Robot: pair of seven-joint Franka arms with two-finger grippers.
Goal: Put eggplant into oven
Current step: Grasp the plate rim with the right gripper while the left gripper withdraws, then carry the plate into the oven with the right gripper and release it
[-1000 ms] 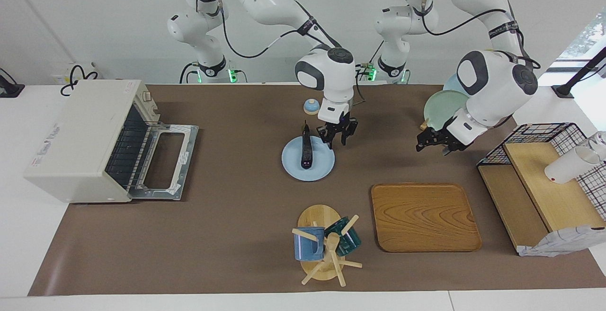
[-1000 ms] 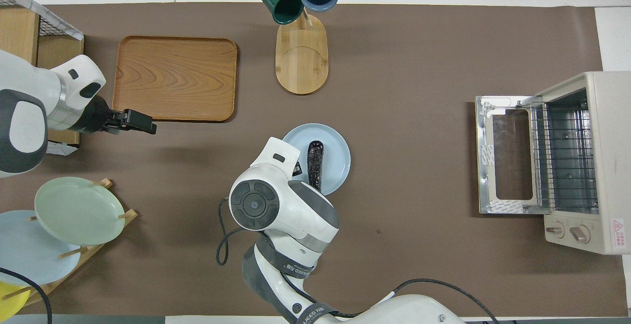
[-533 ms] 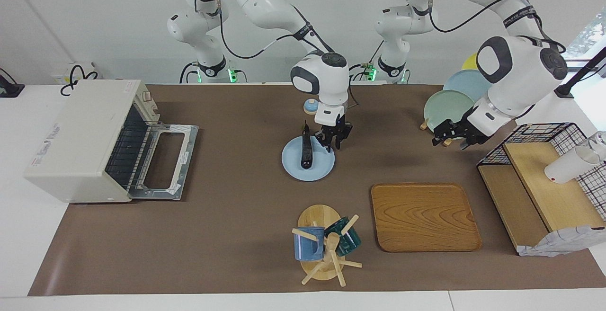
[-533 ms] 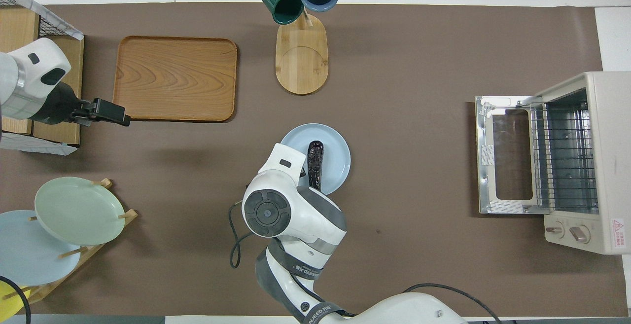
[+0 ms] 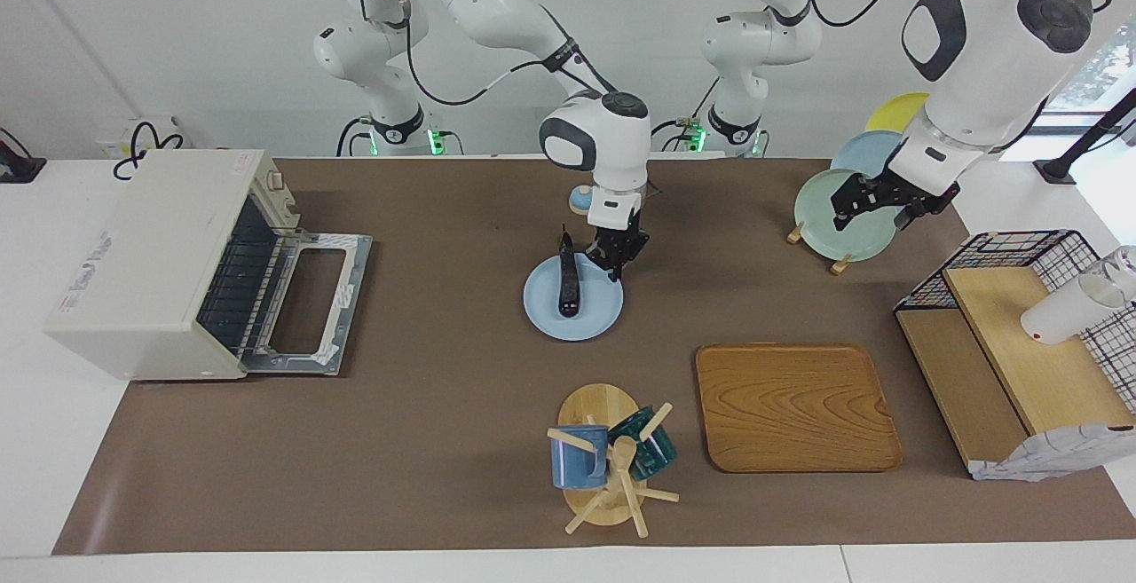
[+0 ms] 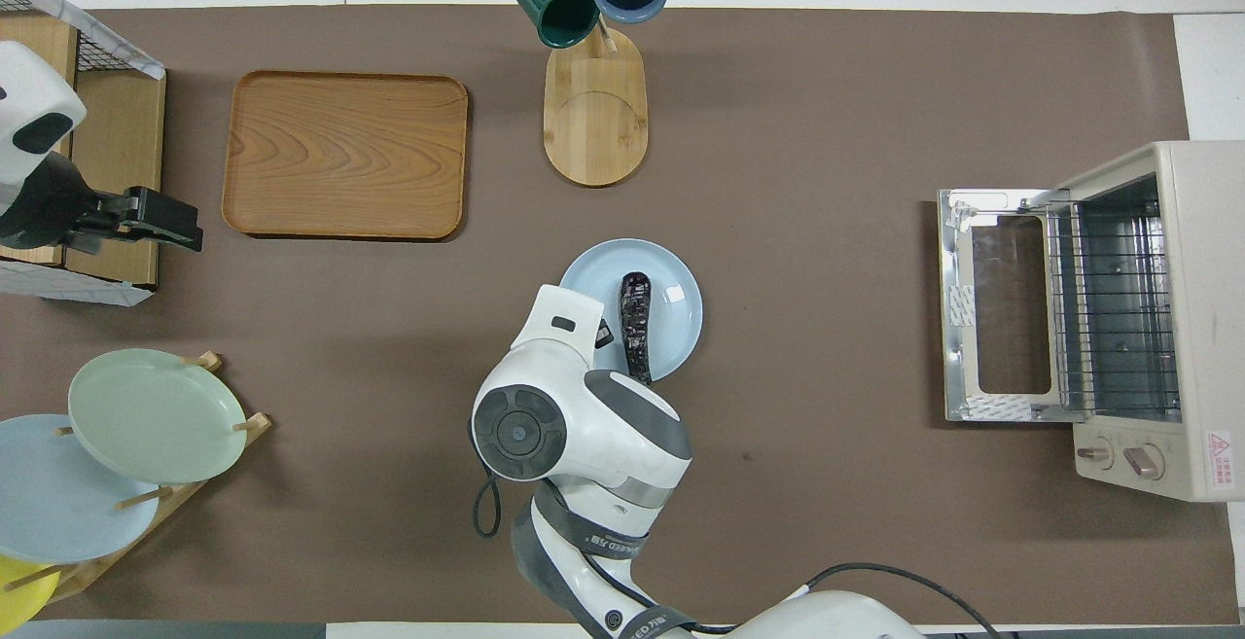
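Observation:
The dark eggplant [image 5: 565, 286] lies lengthwise on a light blue plate [image 5: 586, 321] at the table's middle; it also shows in the overhead view [image 6: 635, 323] on the plate [image 6: 676, 308]. My right gripper [image 5: 617, 265] is down at the plate's rim toward the left arm's end, beside the eggplant, fingers shut on the rim. The off-white oven [image 5: 151, 255] stands at the right arm's end with its door [image 5: 311, 299] folded down and its wire rack [image 6: 1109, 308] bare. My left gripper [image 5: 870, 210] is open, raised near the plate rack.
A plate rack [image 5: 839, 201] with green, blue and yellow plates stands near the left arm's base. A wooden tray [image 5: 794, 405], a mug tree [image 5: 608, 459] with two mugs and a wire basket shelf [image 5: 1021, 334] lie farther out. A small blue-domed object [image 5: 581, 200] sits near the robots.
My right gripper dropped to the plate's rim and closed; the plate with the eggplant shifted slightly toward the oven. My left arm rose and drew back a little, near the plate rack.

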